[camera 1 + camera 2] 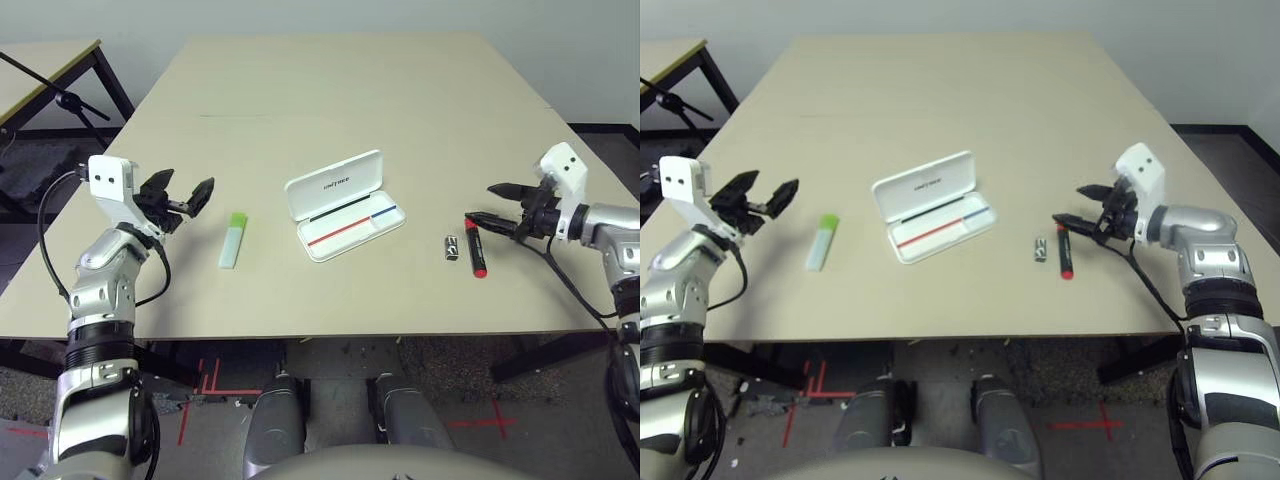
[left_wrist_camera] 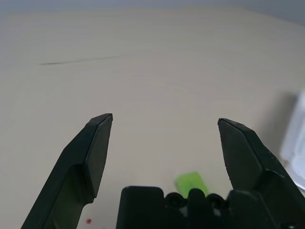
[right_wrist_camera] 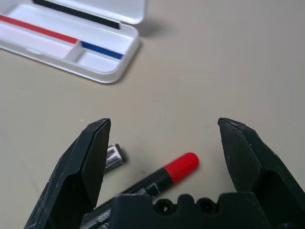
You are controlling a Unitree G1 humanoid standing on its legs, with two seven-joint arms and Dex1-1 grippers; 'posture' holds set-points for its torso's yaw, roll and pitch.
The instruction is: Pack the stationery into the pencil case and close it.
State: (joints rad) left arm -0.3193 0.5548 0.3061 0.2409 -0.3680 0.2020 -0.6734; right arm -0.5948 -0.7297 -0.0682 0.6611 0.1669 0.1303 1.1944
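Observation:
The white pencil case [image 1: 352, 228] lies open in the middle of the table, lid [image 1: 335, 184] tipped back, a red-and-blue stripe inside. A white highlighter with a lime-green cap [image 1: 232, 241] lies to its left. To its right are a small silver-black metal piece [image 1: 451, 248] and a red and black marker [image 1: 475, 252]. My left gripper [image 1: 190, 184] hovers open just left of the highlighter [image 2: 189, 182]. Open as well, my right gripper [image 1: 480, 202] hangs just above the marker [image 3: 178, 167], with the metal piece [image 3: 114, 157] beside it.
The beige table [image 1: 350, 90] stretches wide behind the pencil case. A second table [image 1: 40, 65] and a black stand [image 1: 62, 97] are off to the far left. The table's front edge [image 1: 300, 334] runs close below the objects.

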